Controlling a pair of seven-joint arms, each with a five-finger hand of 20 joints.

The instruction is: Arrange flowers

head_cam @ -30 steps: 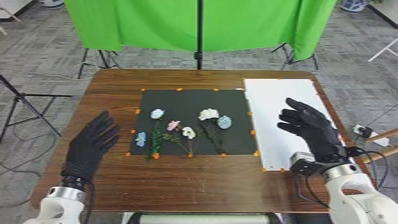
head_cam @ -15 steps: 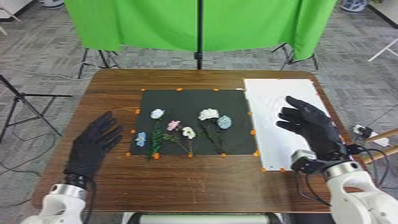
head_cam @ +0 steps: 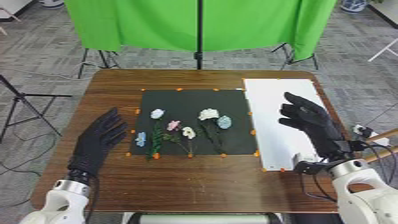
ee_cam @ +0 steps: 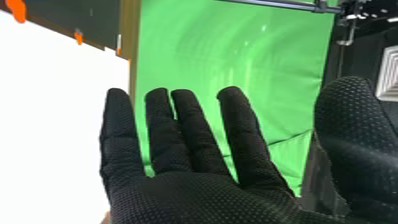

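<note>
Pointing forward over the left of the table (head_cam: 178, 187), the left hand (head_cam: 94, 144) has its fingers extended; flowers (head_cam: 209, 114) lie spread on the black mat (head_cam: 182, 99); over the white sheet (head_cam: 266, 102), the right hand (head_cam: 313, 124) is open-fingered, thumb apart.

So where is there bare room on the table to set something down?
The white sheet has a bare stretch left of the right hand. The wood between the black mat and the near edge is bare too, as is the mat's far strip, beyond the blooms. It's crowded mid-mat, where the flower stems lie close together.
</note>
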